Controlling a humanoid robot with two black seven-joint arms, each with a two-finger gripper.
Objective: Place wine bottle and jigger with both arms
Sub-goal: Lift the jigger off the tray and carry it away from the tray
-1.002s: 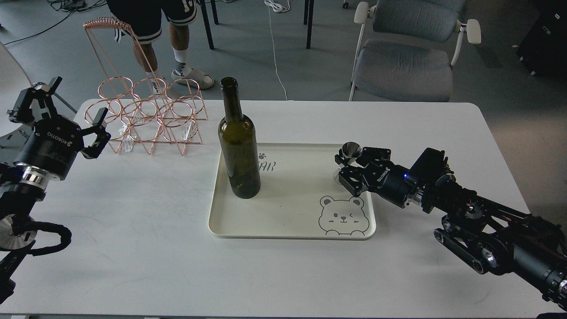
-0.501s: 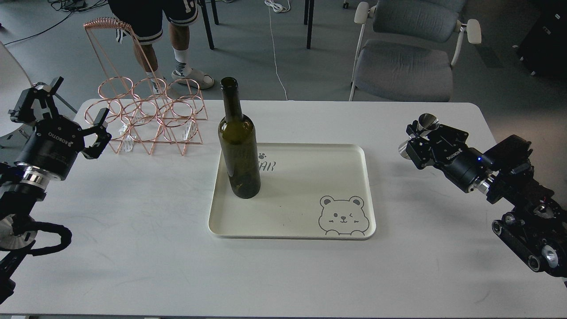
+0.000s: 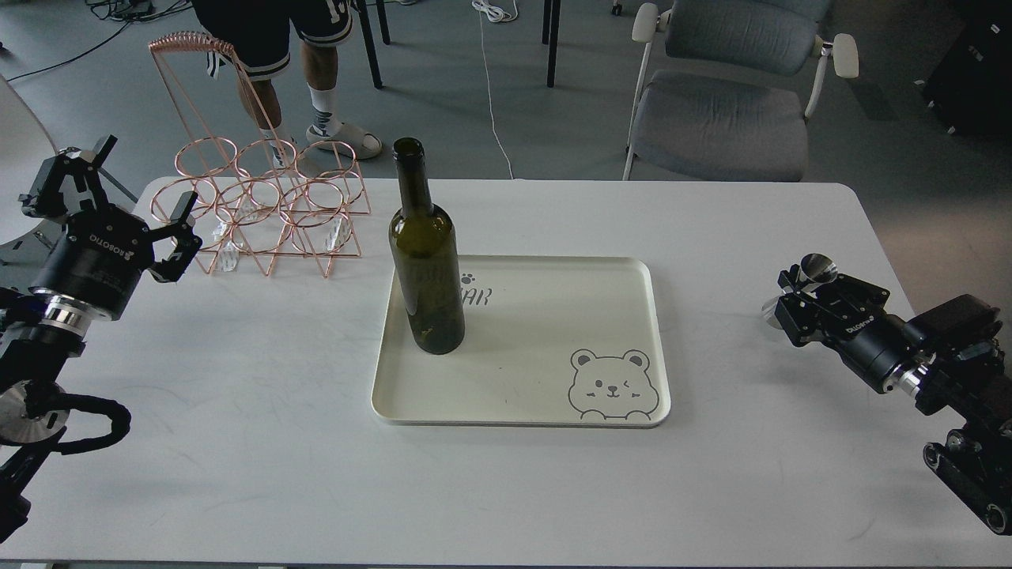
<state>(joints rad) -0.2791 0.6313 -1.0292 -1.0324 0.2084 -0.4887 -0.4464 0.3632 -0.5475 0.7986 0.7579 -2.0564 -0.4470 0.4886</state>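
Observation:
The dark green wine bottle (image 3: 425, 261) stands upright on the left part of the cream tray (image 3: 553, 395). My right gripper (image 3: 800, 304) is shut on the small steel jigger (image 3: 806, 283) at the right side of the table, right of the tray and close to the tabletop. The jigger's upper cup shows above the fingers. My left gripper (image 3: 111, 201) is open and empty at the table's far left, well away from the bottle, its fingers spread next to the copper rack.
A copper wire bottle rack (image 3: 265, 205) stands at the back left of the white table (image 3: 237, 442). The tray has a bear drawing at its front right. A grey chair (image 3: 727, 95) and a person's legs (image 3: 316, 79) are behind the table.
My right gripper carried the jigger off the tray's right part, out to the right, then down and toward the table's right edge. The left arm and the bottle stayed almost still.

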